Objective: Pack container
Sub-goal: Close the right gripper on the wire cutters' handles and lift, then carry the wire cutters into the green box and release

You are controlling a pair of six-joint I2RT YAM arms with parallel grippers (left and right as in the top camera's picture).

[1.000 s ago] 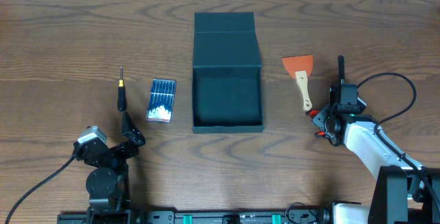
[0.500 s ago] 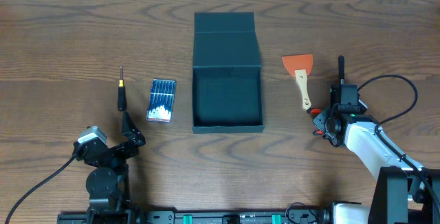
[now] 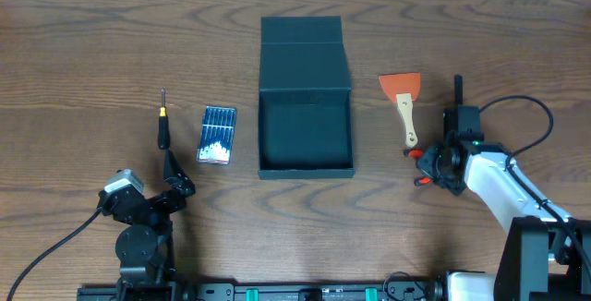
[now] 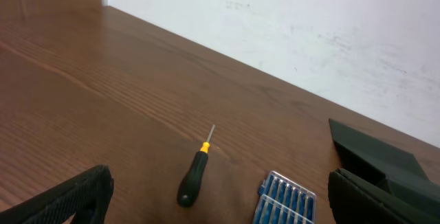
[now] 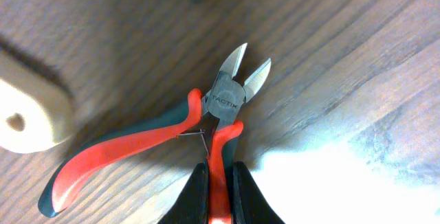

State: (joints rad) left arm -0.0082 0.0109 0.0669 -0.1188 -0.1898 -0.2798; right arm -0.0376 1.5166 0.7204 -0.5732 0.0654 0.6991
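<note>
Container (image 3: 305, 171) sits mid-counter (image 3: 83, 42), lid flap laid back on the far side. The cavity faces up and looks empty, so by my read nothing is packed yet. The step in hand looks like the right arm picking the first item and carrying it left into the box. Scraper (image 3: 404, 107) lies between pickup and container, so lift straight up, clear its wooden handle, then traverse, or it gets dragged. Bit case (image 3: 217, 135) and screwdriver (image 3: 163, 127) are on the box's left side, well apart from this move. Cutters (image 5: 213, 107) lie just beside the scraper's handle end. The grip is on one red handle only, not far behind the pivot, so expect the free handle and head to swing. Go slow and lower into the cavity before letting go. Right tool (image 5: 216, 183): fingers together, pinching that one handle. Blades are slightly parted, and I can't tell if the cutters are off the wood. Left tool (image 4: 220, 186): fingers wide apart, nothing between them, high above the screwdriver.
</note>
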